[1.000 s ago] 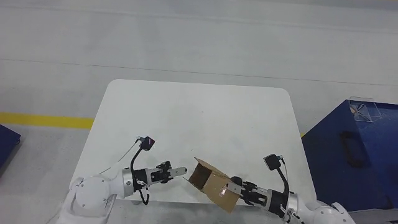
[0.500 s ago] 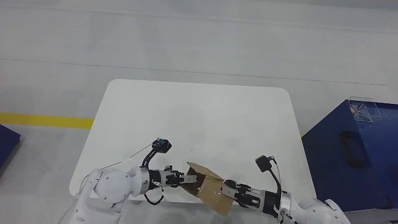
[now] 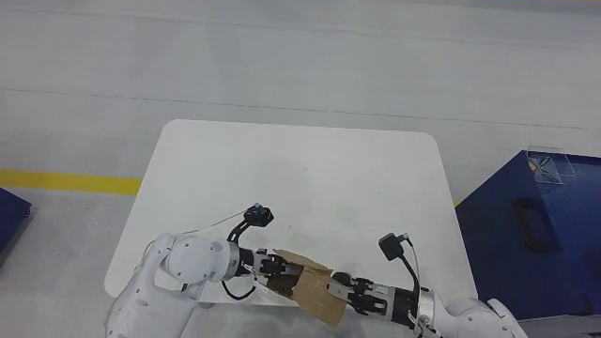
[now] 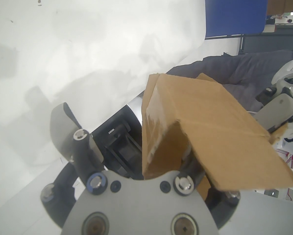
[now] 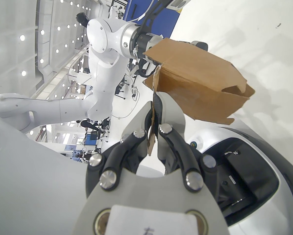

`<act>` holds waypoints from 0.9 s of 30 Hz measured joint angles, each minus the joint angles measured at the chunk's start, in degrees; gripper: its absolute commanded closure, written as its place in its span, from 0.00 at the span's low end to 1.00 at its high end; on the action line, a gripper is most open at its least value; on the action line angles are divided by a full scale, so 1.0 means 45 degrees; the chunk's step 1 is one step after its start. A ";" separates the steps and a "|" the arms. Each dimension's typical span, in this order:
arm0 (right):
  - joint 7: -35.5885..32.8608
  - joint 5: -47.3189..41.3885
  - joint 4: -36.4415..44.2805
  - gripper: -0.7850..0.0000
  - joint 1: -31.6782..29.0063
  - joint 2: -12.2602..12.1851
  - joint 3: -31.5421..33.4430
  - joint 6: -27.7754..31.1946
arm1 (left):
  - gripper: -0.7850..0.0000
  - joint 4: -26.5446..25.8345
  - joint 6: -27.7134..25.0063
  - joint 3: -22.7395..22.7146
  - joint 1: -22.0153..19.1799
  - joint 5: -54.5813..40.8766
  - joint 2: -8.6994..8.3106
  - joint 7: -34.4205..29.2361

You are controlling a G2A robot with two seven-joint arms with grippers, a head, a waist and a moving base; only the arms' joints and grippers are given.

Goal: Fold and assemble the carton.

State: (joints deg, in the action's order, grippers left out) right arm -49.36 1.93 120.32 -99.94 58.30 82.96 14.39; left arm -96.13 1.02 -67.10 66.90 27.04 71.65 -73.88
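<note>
A brown cardboard carton (image 3: 316,288), partly folded with loose flaps, hangs over the table's near edge between both arms. My right gripper (image 3: 351,300) is shut on a thin flap at the carton's end; in the right wrist view its fingertips (image 5: 154,113) pinch that flap below the carton (image 5: 200,79). My left gripper (image 3: 275,269) stands open at the opposite end. In the left wrist view one finger (image 4: 63,123) is free beside the carton (image 4: 198,128), and the other is hidden behind a cardboard panel. The carton's corner lies between the two fingers.
The white table (image 3: 300,178) stretches away bare beyond the carton. A blue bin (image 3: 535,235) stands on the floor past the table's right side. A yellow floor line (image 3: 66,182) runs on the left.
My left arm has swung right and closed in on the carton's end. The carton and my right gripper have shifted slightly left and toward the near edge.
</note>
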 measured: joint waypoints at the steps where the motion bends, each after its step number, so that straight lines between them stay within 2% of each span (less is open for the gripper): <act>1: 0.0002 -0.0003 0.0012 1.00 0.0001 -0.0008 0.0026 -0.0003 | 0.61 0.0029 -0.0045 0.0031 -0.0034 -0.0091 -0.0005 0.0015; 2: -0.0011 -0.0025 0.0024 1.00 0.0006 -0.0018 0.0055 -0.0017 | 0.93 0.0047 -0.0109 0.0075 -0.0083 -0.0195 -0.0017 -0.0054; 3: -0.0023 -0.0028 0.0031 1.00 0.0013 -0.0025 0.0076 -0.0032 | 1.00 0.0025 -0.0169 0.0114 -0.0112 -0.0235 -0.0027 -0.0099; 12: -0.0097 -0.0144 0.0056 1.00 0.0031 -0.0089 0.0167 -0.0087 | 1.00 0.0006 -0.0210 0.0403 -0.0247 -0.0927 -0.0106 -0.0220; 13: -0.0108 -0.0133 0.0035 0.68 0.0037 -0.0096 0.0170 -0.0091 | 1.00 -0.0007 -0.0253 0.0412 -0.0250 -0.1032 -0.0113 -0.0172; 14: -0.0117 -0.0085 0.0014 0.17 0.0047 -0.0104 0.0170 -0.0110 | 1.00 -0.0016 -0.0295 0.0422 -0.0243 -0.1157 -0.0124 -0.0125; 15: -0.0119 -0.0059 0.0009 0.00 0.0052 -0.0107 0.0168 -0.0121 | 1.00 -0.0021 -0.0312 0.0426 -0.0240 -0.1220 -0.0135 -0.0095; 19: -0.0119 -0.0048 0.0009 0.00 0.0053 -0.0108 0.0165 -0.0127 | 1.00 0.0052 -0.0140 0.0384 -0.0200 -0.1682 -0.0162 0.0217; 22: -0.0089 -0.0080 0.0015 0.00 0.0054 -0.0105 0.0174 -0.0140 | 1.00 0.0234 0.0383 0.0206 -0.0144 -0.2774 -0.0140 0.0471; 24: 0.0390 -0.0387 0.0114 0.00 0.0066 -0.0101 0.0494 -0.0164 | 1.00 0.0421 0.0680 -0.0033 -0.0119 -0.4011 -0.0113 0.0670; 27: 0.1749 -0.1257 0.0325 0.00 -0.0262 -0.0098 0.1765 0.0113 | 1.00 0.0907 0.1350 -0.0450 -0.0030 -0.5976 -0.0038 0.1483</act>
State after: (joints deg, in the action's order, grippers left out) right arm -41.49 -3.73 121.79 -101.11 57.86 90.91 14.89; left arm -92.05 7.09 -69.12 66.77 0.15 71.48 -67.21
